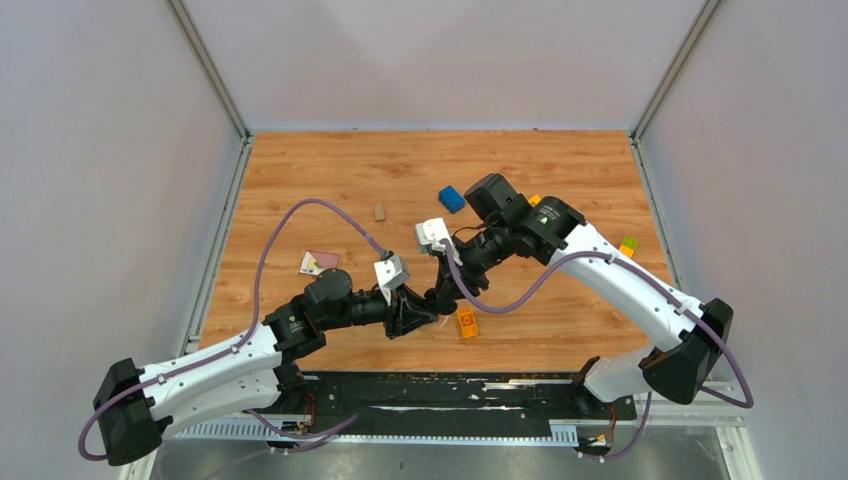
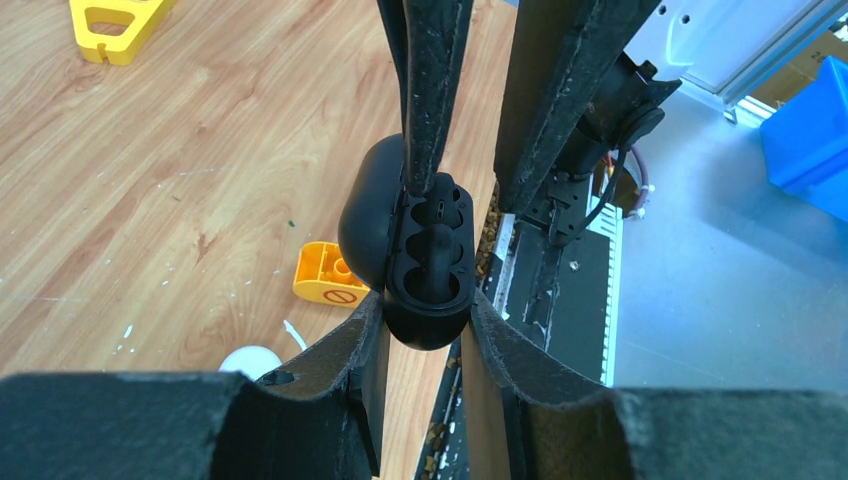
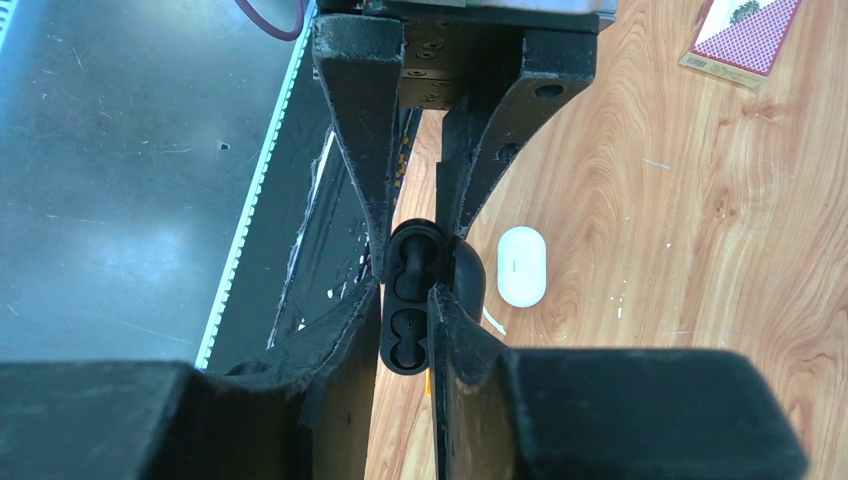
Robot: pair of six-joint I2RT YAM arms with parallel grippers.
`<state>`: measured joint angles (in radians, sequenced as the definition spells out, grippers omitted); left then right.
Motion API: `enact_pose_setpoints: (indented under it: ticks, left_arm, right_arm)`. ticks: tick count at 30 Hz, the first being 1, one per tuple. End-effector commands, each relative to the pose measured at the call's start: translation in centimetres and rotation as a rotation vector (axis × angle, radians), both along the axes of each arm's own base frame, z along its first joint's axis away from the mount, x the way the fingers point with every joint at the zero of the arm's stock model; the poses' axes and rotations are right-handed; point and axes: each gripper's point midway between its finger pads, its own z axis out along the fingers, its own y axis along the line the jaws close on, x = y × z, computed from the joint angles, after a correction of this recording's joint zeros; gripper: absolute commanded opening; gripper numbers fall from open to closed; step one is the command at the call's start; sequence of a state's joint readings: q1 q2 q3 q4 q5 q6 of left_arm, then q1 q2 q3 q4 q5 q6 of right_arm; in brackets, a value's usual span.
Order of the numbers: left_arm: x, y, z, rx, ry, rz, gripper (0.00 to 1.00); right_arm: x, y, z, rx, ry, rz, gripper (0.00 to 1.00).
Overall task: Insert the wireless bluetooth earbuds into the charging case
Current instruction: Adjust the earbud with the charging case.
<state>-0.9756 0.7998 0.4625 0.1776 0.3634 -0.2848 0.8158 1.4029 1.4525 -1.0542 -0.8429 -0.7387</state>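
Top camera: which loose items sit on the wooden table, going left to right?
Red-and-white flat card → small tan block → blue plastic block → orange plastic block → small green-and-yellow block.

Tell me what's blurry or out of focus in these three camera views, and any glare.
Left wrist view: the left arm's black padded fingers are blurred up close, while the open black plastic case is sharp. Right wrist view: the right arm's fingers blur likewise; the small white oval object is crisp. Top external view: even light, soft shadows, no strong glare.
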Motion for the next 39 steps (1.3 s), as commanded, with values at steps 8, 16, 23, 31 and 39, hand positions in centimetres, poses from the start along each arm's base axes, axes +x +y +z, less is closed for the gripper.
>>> enact_pose_setpoints:
  ticks: [8, 16, 23, 31, 39]
  left_arm:
    - [0.2, -0.6, 2.5, -0.095, -0.015, 0.006, 0.00]
    - [0.1, -0.6, 2.5, -0.100, -0.019, 0.004, 0.00]
    - [0.0, -0.8, 1.9, -0.084, -0.007, -0.006, 0.00]
    - [0.0, -0.8, 2.0, -0.087, -0.009, -0.006, 0.00]
    - [0.0, -0.7, 1.9, -0.084, -0.011, -0.005, 0.00]
  right_arm:
    - [-0.3, 0.8, 0.7, 0.027, -0.031, 0.041, 0.24]
    - [0.5, 1.2, 0.3, 0.005, -0.033, 0.013, 0.23]
    - [0.6, 1.4, 0.6, 0.012, -0.030, 0.015, 0.23]
    - [0.4, 1.4, 0.1, 0.000, -0.017, 0.019, 0.21]
    - [0.4, 1.4, -0.1, -0.008, -0.016, 0.022, 0.14]
